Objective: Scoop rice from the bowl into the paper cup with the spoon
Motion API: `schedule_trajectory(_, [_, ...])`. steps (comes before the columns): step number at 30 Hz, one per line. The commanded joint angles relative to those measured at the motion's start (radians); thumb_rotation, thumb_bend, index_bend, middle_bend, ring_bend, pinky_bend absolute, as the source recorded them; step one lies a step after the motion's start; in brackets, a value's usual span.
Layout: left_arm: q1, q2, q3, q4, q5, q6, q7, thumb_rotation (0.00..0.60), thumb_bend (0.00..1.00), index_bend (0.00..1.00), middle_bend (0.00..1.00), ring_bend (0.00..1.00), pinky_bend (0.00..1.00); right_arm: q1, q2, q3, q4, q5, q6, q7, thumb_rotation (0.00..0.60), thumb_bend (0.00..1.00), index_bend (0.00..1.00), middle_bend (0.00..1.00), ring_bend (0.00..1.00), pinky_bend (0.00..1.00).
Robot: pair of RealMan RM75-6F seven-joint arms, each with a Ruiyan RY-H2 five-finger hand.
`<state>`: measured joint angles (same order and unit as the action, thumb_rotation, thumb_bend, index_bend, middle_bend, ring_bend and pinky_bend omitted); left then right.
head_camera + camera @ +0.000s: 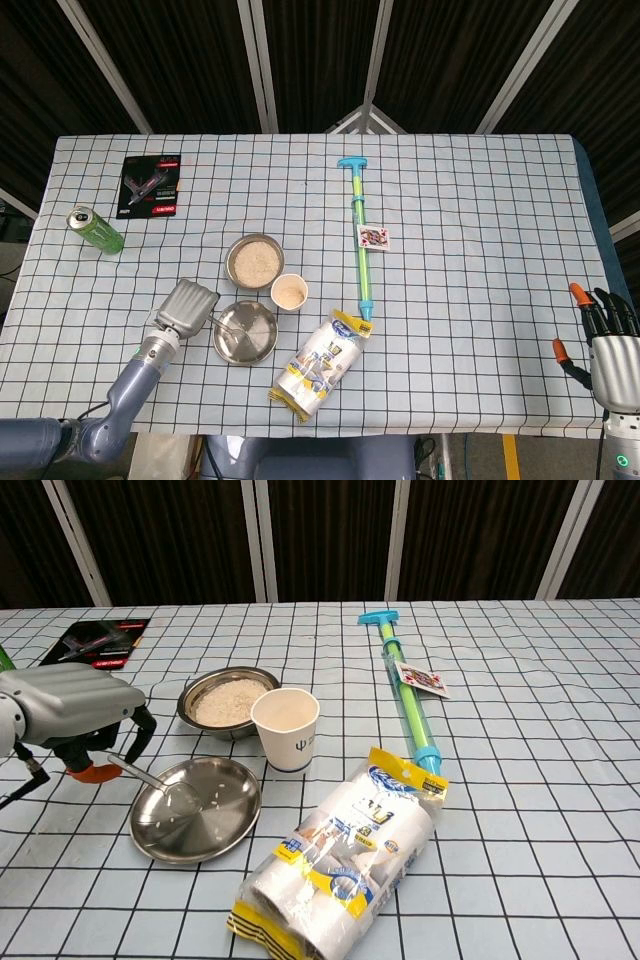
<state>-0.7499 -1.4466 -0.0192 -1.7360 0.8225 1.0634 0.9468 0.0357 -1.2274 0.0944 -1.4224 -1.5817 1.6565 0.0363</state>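
Holding the spoon [150, 778] by its handle, the left robot hand [75, 712] has its fingers clamped around the clear plastic stem, with the spoon's bowl end resting down inside the steel plate [232, 820] just to its right. That placement reads as a setting-down of the spoon on the plate, which would keep the utensil off the checked cloth; no rice shows in the spoon.

Beyond the plate, farther from the left robot hand, sits the metal bowl [228, 697] of rice, and just beside it the paper cup [285, 728], upright, with rice visible inside it from the head view. Both stand close together, probably so a loaded spoon travels only a short way.

Further right of the cup lies a plastic-wrapped pack of white rolls [345, 850], and past it a long green and blue pump toy [406, 694] with a playing card [420, 678] on it.

The right robot hand [608, 335] rests far across the tabletop [540, 780] at its edge, fingers apart and holding nothing.
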Motion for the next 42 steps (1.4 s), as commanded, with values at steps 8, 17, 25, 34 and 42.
schedule_trajectory(8, [-0.009,-0.04,-0.016,0.01,-0.061,0.056,0.02,0.6,0.28,0.49,1.0,1.0,1.0,0.0,-0.002,0.0,0.003,-0.001,0.001,0.0,0.6,0.38,0.07,0.22,0.13,0.14])
schedule_trajectory(17, [0.023,0.014,-0.025,-0.03,-0.017,0.084,-0.077,0.6,0.21,0.44,0.95,0.99,1.0,0.001,0.0,-0.001,0.002,-0.001,-0.001,-0.003,0.6,0.38,0.07,0.22,0.13,0.14])
schedule_trajectory(25, [0.125,0.112,0.004,-0.066,0.165,0.208,-0.24,0.6,0.21,0.25,0.47,0.59,0.68,0.001,0.0,-0.001,0.001,0.0,-0.003,-0.006,0.6,0.38,0.07,0.22,0.13,0.14])
schedule_trajectory(34, [0.314,0.232,0.12,-0.041,0.437,0.418,-0.477,0.6,0.19,0.0,0.0,0.02,0.08,0.003,0.007,-0.004,-0.006,0.005,-0.016,-0.009,0.6,0.38,0.07,0.22,0.13,0.14])
schedule_trajectory(42, [0.46,0.269,0.208,0.06,0.577,0.559,-0.62,0.6,0.18,0.0,0.0,0.01,0.04,0.006,0.009,-0.004,-0.005,0.003,-0.02,-0.022,0.6,0.38,0.07,0.22,0.13,0.14])
